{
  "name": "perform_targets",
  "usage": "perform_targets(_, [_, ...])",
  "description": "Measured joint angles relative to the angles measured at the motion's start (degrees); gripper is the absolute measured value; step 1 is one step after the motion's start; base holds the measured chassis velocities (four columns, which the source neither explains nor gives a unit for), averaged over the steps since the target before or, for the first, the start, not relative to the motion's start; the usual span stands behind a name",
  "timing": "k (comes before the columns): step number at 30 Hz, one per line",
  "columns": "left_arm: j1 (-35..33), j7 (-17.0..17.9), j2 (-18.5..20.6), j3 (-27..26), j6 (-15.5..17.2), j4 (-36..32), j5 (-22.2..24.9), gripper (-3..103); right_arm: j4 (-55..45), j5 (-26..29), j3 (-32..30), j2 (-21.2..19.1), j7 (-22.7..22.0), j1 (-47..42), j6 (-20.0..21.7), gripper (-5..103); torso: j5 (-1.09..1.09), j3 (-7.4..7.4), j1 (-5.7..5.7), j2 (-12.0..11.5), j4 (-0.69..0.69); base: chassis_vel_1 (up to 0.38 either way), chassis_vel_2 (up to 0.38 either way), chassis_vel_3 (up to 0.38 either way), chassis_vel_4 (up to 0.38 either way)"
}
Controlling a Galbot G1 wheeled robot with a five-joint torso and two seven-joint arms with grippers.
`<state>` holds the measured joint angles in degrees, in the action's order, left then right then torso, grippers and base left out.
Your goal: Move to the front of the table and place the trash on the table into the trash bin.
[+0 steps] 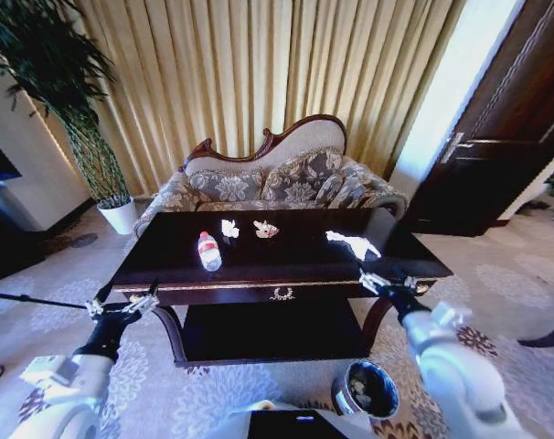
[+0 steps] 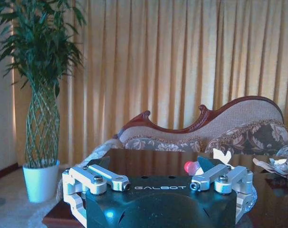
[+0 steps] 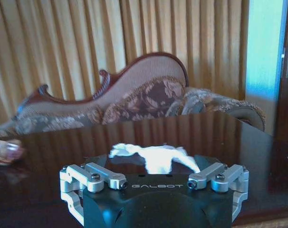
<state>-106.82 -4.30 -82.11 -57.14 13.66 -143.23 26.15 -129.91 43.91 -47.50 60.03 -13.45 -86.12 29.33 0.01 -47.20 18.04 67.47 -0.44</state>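
The dark glossy table [image 1: 286,274] stands just ahead of me, with its gold emblem facing me. On it lie a clear plastic bottle [image 1: 208,251] with a red-and-white label and three crumpled white paper scraps [image 1: 229,228] [image 1: 266,229] [image 1: 354,244]. My left gripper [image 1: 123,300] hovers open at the table's front left corner, short of the bottle [image 2: 193,166]. My right gripper [image 1: 387,281] is open at the front right edge, facing the largest scrap [image 3: 153,155]. The round trash bin [image 1: 367,388] stands on the carpet below my right arm.
A floral carved-frame sofa [image 1: 277,183] stands close behind the table, with gold curtains behind it. A tall plant in a white pot [image 1: 122,217] is at the back left, and a dark door [image 1: 506,137] at the right. The table has a lower shelf [image 1: 272,331].
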Motion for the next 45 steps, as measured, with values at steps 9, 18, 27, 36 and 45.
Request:
perform_targets(9, [-0.75, 0.15, -0.73, 0.96, 0.75, 0.00, -0.49, 100, 16.27, 6.71, 4.49, -8.53, -0.50, 15.59, 3.64, 100, 0.02, 0.02, -0.04, 0.02, 0.02, 0.000, 0.000, 0.000, 0.000])
perform_targets(18, [-1.40, 0.84, -0.95, 1.48, 1.19, 0.00, -1.60, 100, 28.12, 9.18, 9.08, -14.44, 5.13, 25.97, 6.11, 100, 0.00, 0.02, -0.04, 0.02, 0.01, 0.000, 0.000, 0.000, 0.000])
perform_targets(27, [-0.75, 0.84, -0.59, 1.49, 2.08, 0.00, -1.58, 100, 28.87, 8.47, 11.25, -15.62, 10.66, 27.17, 10.70, 100, 0.00, 0.02, -0.04, 0.02, 0.00, 0.000, 0.000, 0.000, 0.000])
perform_targets(36, [-1.24, 0.78, -1.30, 1.08, 2.04, 0.00, -1.44, 100, 29.94, 6.77, 16.02, -16.23, 12.27, 30.61, 11.90, 100, -0.01, 0.03, -0.04, 0.02, 0.02, 0.000, 0.000, 0.000, 0.000])
perform_targets(45, [-0.94, 0.73, -1.37, 0.70, 1.77, 0.00, -1.26, 100, 32.12, 3.16, 19.49, -16.07, 12.63, 32.29, 11.88, 100, -0.01, 0.02, -0.04, 0.02, 0.01, 0.000, 0.000, 0.000, 0.000])
